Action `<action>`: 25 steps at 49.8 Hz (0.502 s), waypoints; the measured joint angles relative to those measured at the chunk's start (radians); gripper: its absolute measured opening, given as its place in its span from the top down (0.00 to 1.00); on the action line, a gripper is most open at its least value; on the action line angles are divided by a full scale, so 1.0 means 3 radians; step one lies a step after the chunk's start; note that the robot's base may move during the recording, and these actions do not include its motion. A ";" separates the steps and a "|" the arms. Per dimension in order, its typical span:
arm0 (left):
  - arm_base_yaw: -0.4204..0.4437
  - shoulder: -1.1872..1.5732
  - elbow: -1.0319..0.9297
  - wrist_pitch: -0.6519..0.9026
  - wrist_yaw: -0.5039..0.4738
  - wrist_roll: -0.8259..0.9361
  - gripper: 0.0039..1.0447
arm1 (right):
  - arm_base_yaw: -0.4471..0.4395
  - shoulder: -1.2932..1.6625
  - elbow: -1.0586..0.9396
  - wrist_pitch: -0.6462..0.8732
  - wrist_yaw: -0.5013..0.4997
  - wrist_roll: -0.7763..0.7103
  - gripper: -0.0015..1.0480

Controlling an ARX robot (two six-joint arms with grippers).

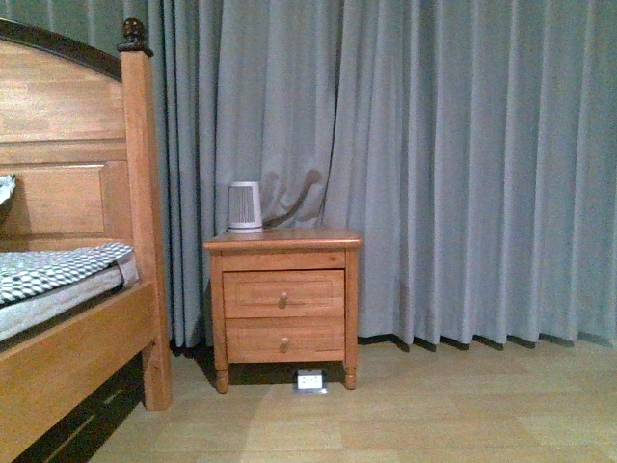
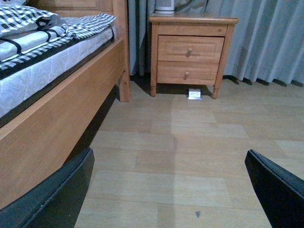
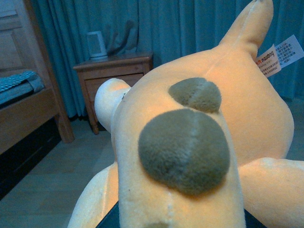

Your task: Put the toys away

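Observation:
The orange-yellow plush animal (image 3: 190, 156) with grey-brown patches and a pale paper tag (image 3: 280, 54) fills the right wrist view. My right gripper is shut on it; its fingers are hidden under the plush. My left gripper (image 2: 171, 190) is open and empty, its two dark fingers (image 2: 57, 194) wide apart low over the wooden floor. Neither arm shows in the front view, nor does the plush.
A wooden nightstand (image 1: 282, 299) with two drawers stands against grey curtains (image 1: 463, 164), a small white device (image 1: 244, 206) on top. A wooden bed (image 1: 67, 289) with checked bedding is at the left. A white socket box (image 1: 309, 380) lies under the nightstand.

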 joint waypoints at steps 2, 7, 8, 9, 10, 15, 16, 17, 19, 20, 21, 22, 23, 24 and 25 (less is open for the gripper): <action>0.0000 0.0000 0.0000 0.0000 0.0000 0.0000 0.05 | 0.0001 0.0000 0.0000 0.0000 0.0001 0.0000 0.81; 0.0000 0.0000 0.0000 0.0000 -0.0003 0.0000 0.05 | 0.0001 0.0001 0.0000 0.0000 -0.0003 0.0000 0.81; 0.0000 0.0000 0.0000 0.0000 -0.0001 0.0000 0.05 | 0.0001 0.0001 0.0000 0.0000 -0.0001 0.0000 0.81; 0.0000 0.0000 0.0000 0.0000 0.0000 0.0000 0.05 | 0.0001 0.0000 0.0000 0.0000 -0.0001 0.0000 0.81; 0.0000 0.0000 0.0000 0.0000 0.0000 0.0000 0.05 | 0.0001 0.0000 0.0000 0.0000 0.0000 0.0000 0.81; 0.0000 0.0000 0.0000 0.0000 0.0000 0.0000 0.05 | 0.0000 0.0001 0.0000 0.0000 0.0000 0.0000 0.81; 0.0000 0.0000 0.0000 0.0000 -0.0001 0.0000 0.05 | 0.0000 0.0000 0.0000 0.0000 0.0000 0.0000 0.81; 0.0000 0.0000 0.0000 0.0000 -0.0001 0.0000 0.05 | 0.0001 0.0000 0.0000 0.0000 -0.0001 0.0000 0.81; 0.0000 0.0000 0.0000 0.0000 0.0000 0.0000 0.05 | 0.0001 0.0001 0.0000 0.0000 -0.0001 0.0000 0.81; 0.0000 0.0000 0.0000 0.0000 0.0000 0.0000 0.05 | 0.0001 0.0000 0.0000 0.0000 -0.0001 0.0000 0.81; 0.0000 0.0000 0.0000 0.0000 -0.0001 -0.0001 0.05 | 0.0001 0.0000 0.0000 0.0000 -0.0001 0.0000 0.81; 0.0000 0.0000 0.0000 0.0000 -0.0001 0.0000 0.05 | 0.0001 0.0000 0.0000 0.0000 -0.0001 0.0000 0.81; 0.0000 0.0000 0.0000 0.0000 0.0000 0.0000 0.05 | 0.0001 0.0000 0.0000 0.0000 -0.0001 0.0000 0.81; 0.0000 0.0000 0.0000 0.0000 0.0000 0.0000 0.05 | 0.0001 0.0001 0.0000 0.0000 -0.0001 0.0000 0.81; 0.0000 0.0000 0.0000 0.0000 0.0000 0.0000 0.05 | 0.0001 0.0001 0.0000 -0.0001 -0.0001 0.0000 0.81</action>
